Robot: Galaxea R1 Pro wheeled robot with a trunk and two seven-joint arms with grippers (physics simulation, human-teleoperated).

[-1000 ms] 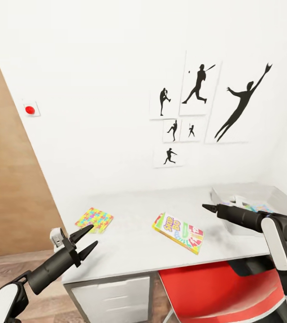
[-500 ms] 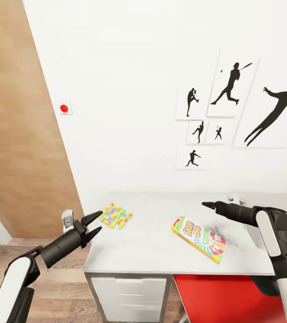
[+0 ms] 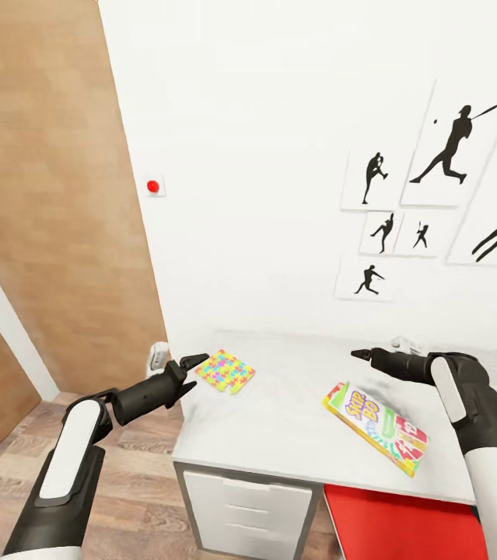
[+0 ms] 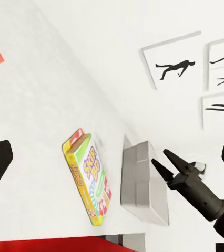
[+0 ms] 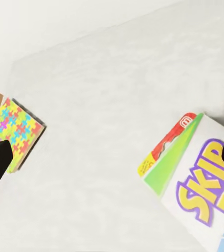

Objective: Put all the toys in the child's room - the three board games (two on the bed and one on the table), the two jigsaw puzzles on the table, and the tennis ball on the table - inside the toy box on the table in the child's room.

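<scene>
Multicoloured jigsaw puzzle (image 3: 225,371), yellow-edged Skip-Bo board game (image 3: 376,426), white table (image 3: 279,424), red chair (image 3: 404,525)

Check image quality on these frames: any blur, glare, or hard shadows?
Head view: sharp, flat even light; only a faint smudge of shadow on the table under the right gripper. Left wrist view: crisp, board game lettering legible. Right wrist view: soft and slightly blurred up close, puzzle edges fuzzy. No glare anywhere.

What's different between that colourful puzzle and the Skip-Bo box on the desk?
The jigsaw puzzle is a thin, squarish, multicoloured slab near the table's left end; the Skip-Bo box is longer, thicker, yellow-edged, with printed lettering, nearer the front edge. Both lie flat, untouched.
</scene>
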